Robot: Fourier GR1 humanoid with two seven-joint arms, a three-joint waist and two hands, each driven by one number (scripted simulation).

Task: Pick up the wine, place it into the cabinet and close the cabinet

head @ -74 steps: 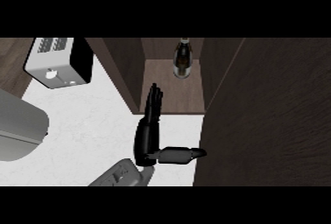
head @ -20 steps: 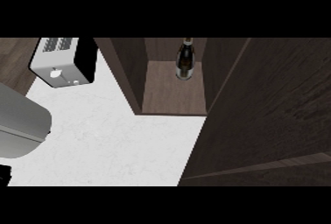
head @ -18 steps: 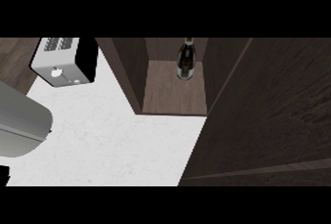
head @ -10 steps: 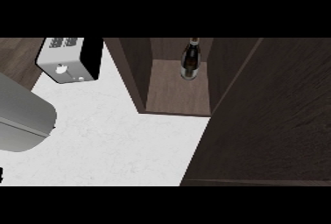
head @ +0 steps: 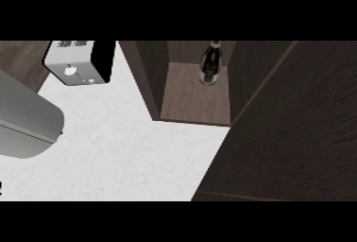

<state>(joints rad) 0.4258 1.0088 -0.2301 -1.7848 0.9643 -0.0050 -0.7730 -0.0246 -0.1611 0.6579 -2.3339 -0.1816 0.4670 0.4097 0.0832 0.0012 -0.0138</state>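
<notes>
- Wine bottle [head: 210,64]: dark glass, standing upright on the cabinet's shelf, toward the rear of the compartment and nearer its right wall than its left. Nothing touches it.
- Cabinet [head: 150,80]: dark brown wood, open at the front, its shelf floor a lighter brown (the bottle's base rests on this floor). The left side wall runs down to the counter.
- Cabinet door [head: 293,137]: large dark wood panel filling the right of the head view, set at an angle to the opening, not across it; how far it stands open is hard to judge from this steep angle.
- Counter [head: 132,156]: white, lightly mottled top, running from the cabinet's foot to the left.
- Toaster [head: 80,61]: silver body with a black side, at the upper left, on the counter, close beside the cabinet's left wall.
- Grey rounded object [head: 24,125]: at the left edge, partly cut off; cannot be identified.
- Hands: neither the left nor the right appears in the view, so their state cannot be told.
</notes>
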